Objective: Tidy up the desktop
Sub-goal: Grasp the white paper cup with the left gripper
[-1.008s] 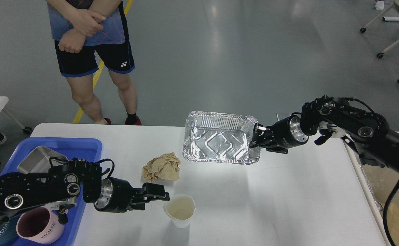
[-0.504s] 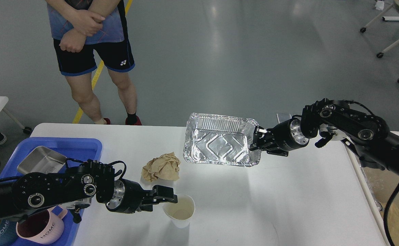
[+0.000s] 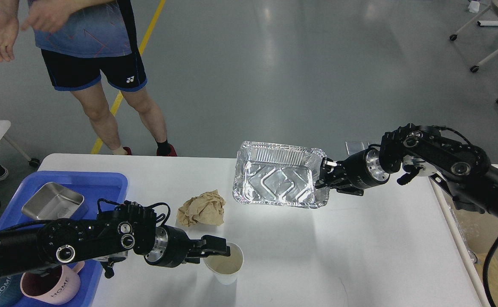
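Note:
The white desktop [image 3: 360, 256] fills the lower view. My right gripper [image 3: 325, 178] is shut on the right rim of an empty foil tray [image 3: 279, 180] and holds it tilted just above the desktop. A crumpled brown paper ball [image 3: 202, 208] lies left of the tray. A white paper cup [image 3: 225, 263] stands near the front edge. My left gripper [image 3: 218, 252] reaches in from the left, its fingers at the cup's left rim, one over the rim; they look parted around the cup wall.
A blue tray [image 3: 104, 181] at the left holds a metal container [image 3: 55, 207] and a pink mug [image 3: 50, 286]. A beige bin [image 3: 470, 221] sits past the right edge. A person [image 3: 91, 51] stands behind the far left corner.
My left gripper has moved right up to the cup's rim. My right gripper has shifted the foil tray slightly right. The person has stepped left and unfolded their arms.

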Robot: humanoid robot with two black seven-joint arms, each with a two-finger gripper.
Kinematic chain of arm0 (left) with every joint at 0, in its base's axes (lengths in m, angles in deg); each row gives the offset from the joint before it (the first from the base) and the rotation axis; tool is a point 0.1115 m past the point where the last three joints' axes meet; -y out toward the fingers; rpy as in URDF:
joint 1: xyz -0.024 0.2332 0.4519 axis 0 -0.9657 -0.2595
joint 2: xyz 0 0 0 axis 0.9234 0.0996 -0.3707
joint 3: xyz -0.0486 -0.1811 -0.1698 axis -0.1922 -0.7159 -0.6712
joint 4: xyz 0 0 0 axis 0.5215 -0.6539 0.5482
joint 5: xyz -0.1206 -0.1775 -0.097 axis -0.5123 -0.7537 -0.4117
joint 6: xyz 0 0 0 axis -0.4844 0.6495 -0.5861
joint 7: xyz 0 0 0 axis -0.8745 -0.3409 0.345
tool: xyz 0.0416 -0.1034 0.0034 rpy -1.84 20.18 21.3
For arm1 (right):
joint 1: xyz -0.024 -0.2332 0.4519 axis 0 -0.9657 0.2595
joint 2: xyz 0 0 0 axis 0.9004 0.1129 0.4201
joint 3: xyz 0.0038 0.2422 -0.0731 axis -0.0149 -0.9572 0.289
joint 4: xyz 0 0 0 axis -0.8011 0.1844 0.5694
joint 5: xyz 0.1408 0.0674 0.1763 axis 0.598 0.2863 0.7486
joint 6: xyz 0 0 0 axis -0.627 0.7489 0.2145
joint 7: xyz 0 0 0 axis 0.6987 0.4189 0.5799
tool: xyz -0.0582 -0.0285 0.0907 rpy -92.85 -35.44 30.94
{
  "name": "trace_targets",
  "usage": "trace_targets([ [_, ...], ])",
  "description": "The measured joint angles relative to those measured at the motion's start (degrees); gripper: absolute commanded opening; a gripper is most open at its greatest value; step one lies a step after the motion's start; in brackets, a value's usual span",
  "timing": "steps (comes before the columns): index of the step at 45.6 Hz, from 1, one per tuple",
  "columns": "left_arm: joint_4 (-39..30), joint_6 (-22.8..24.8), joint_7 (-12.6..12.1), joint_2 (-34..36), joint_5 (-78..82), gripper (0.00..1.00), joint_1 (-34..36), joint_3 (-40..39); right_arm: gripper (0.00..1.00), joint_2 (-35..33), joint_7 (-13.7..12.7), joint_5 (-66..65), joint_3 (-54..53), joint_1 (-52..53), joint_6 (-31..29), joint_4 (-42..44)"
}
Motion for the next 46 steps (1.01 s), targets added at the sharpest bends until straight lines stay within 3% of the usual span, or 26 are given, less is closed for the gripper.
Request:
trace_targets([
  [8, -0.04, 0.18, 1.57, -0.65, 2.88, 0.85, 0.05, 0.92, 0.0, -0.03, 0.0, 0.0, 0.0, -0.09, 0.03, 0.0],
  [9, -0.07, 0.29, 1.98, -0.68, 3.69, 0.76, 0.0, 0.93, 0.0, -0.03, 0.0, 0.0, 0.0, -0.09, 0.1, 0.0],
  [14, -0.12, 0.37, 2.53, -0.81, 5.31, 0.58, -0.26, 1.0, 0.0, -0.03, 0.0, 0.0, -0.01, -0.14, 0.17, 0.0],
  [19, -0.11, 0.4, 2.55, -0.98, 5.93, 0.32, -0.29, 1.23, 0.0, -0.03, 0.03, 0.0, -0.05, -0.35, 0.17, 0.0],
  [30, 0.29, 0.4, 1.78, -0.73, 6.02, 0.15, -0.66, 1.38, 0.0, -0.02, 0.05, -0.05, -0.08, -0.52, 0.21, 0.0],
  [33, 0.37, 0.4, 1.54, -0.5, 6.02, 0.02, -0.86, 1.37, 0.0, -0.02, 0.05, -0.09, -0.08, -0.53, 0.24, 0.0],
  [46, 0.4, 1.35, 0.09, 1.44, 6.08, 0.0, -0.89, 1.26, 0.0, -0.02, 0.01, -0.09, -0.08, -0.54, 0.26, 0.0],
])
